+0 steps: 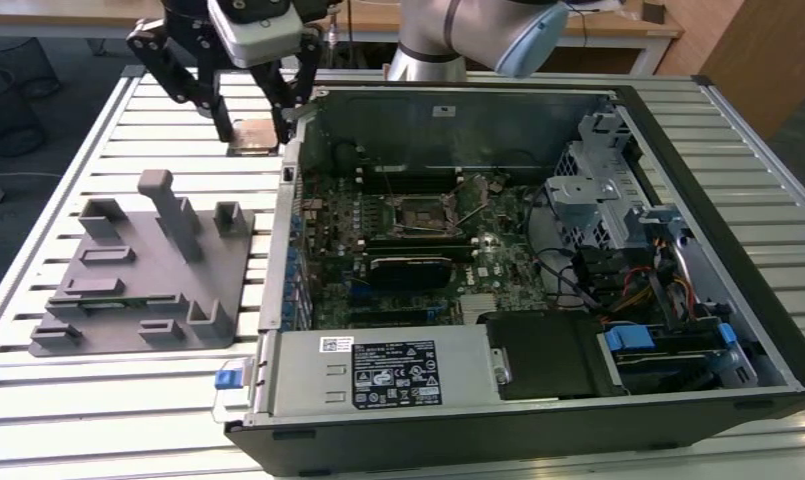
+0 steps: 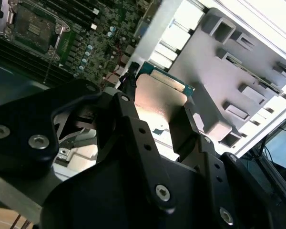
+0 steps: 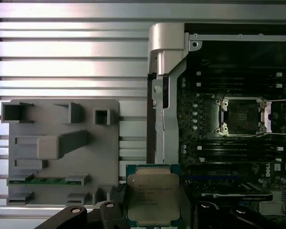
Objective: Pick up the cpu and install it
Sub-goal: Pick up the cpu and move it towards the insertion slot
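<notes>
The cpu (image 1: 253,136), a small square chip with a pale silver top and a green rim, hangs in the air between the fingers of my gripper (image 1: 254,133). The gripper is shut on the cpu, above the slatted table just outside the open computer case's far left corner. In both wrist views the cpu (image 3: 153,193) (image 2: 159,98) sits clamped between the black fingers (image 2: 128,119). The open socket (image 1: 422,213) lies in the middle of the motherboard, its frame (image 3: 241,116) empty and its thin lever raised.
A grey holder block (image 1: 149,270) with posts and slots lies on the table at the exterior view's left, with a green memory stick (image 3: 47,180) in one slot. The case wall (image 1: 285,200) stands between holder and motherboard. A grey power supply (image 1: 375,372) fills the case's near side.
</notes>
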